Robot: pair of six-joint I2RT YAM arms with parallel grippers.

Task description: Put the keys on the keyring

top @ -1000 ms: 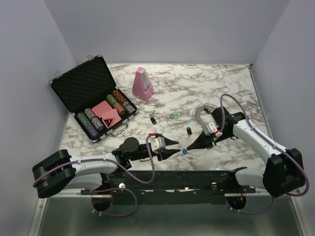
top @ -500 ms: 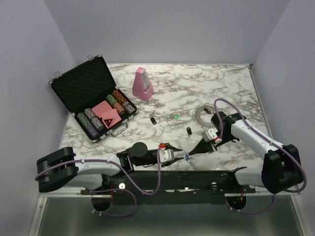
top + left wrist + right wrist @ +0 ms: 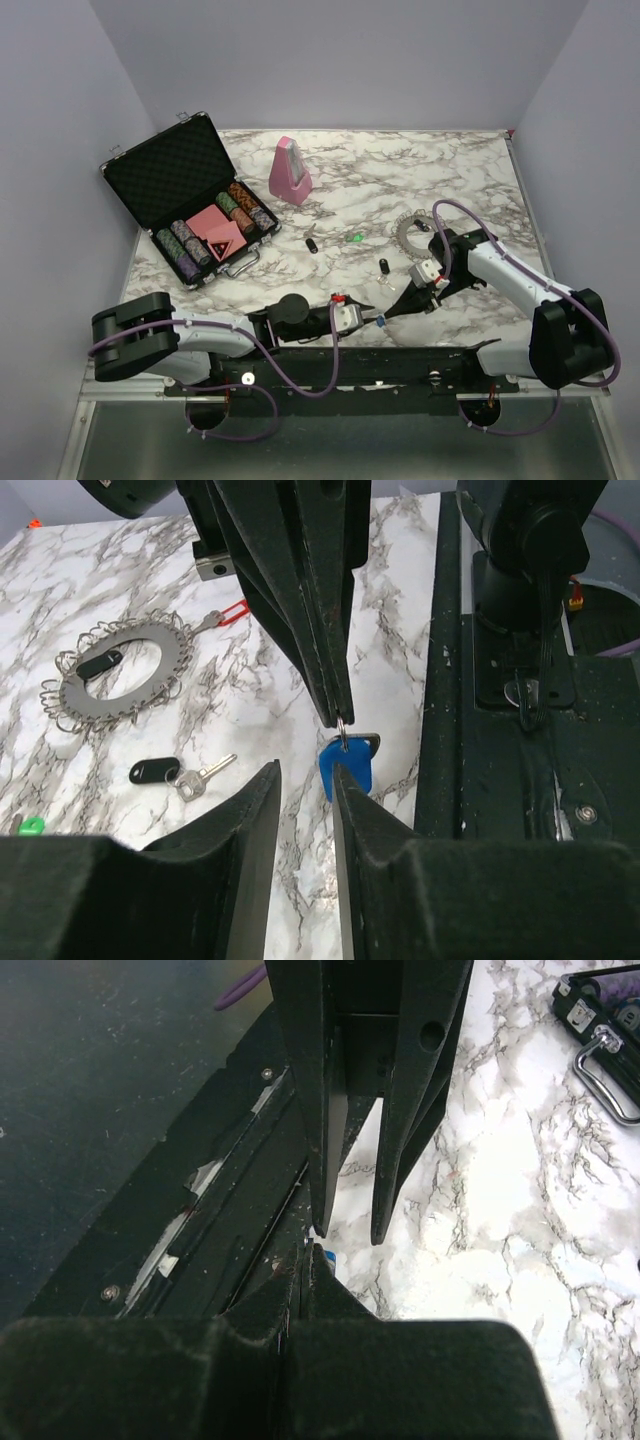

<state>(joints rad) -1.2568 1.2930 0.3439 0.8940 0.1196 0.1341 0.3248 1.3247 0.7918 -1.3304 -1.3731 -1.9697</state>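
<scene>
Right gripper (image 3: 385, 317) is clenched on the blue key (image 3: 381, 322), low in the middle of the overhead view, just above the black base rail. In the left wrist view its two black fingers come down from the top of the frame, pressed together at the tips. A small wire loop is pinched there, and the blue key (image 3: 360, 762) hangs tilted under it.

Left gripper (image 3: 305, 772) rises from the bottom of that frame with its jaws parted and a strip of marble showing between them. The key's blue head sits at the tip of the finger nearer the frame's right and partly behind it; whether they touch I cannot tell. In the right wrist view a sliver of blue shows at the closed tips, while the left fingers (image 3: 322, 1140) hang apart from the top of the frame.

Keyring (image 3: 400, 238) lies flat on the table (image 3: 440, 170), right of centre in the overhead view, just beside the right arm. In the left wrist view it sits at the upper left, with a black key (image 3: 100, 664) inside its hole and a red key (image 3: 232, 613) at its upper-right rim. Below it a second black key (image 3: 155, 771) lies loose on the marble, apart from the ring. A green cap (image 3: 30, 826) shows at the left edge.

The case (image 3: 200, 210) and the metronome (image 3: 290, 172) stand toward the upper left of the overhead view.
</scene>
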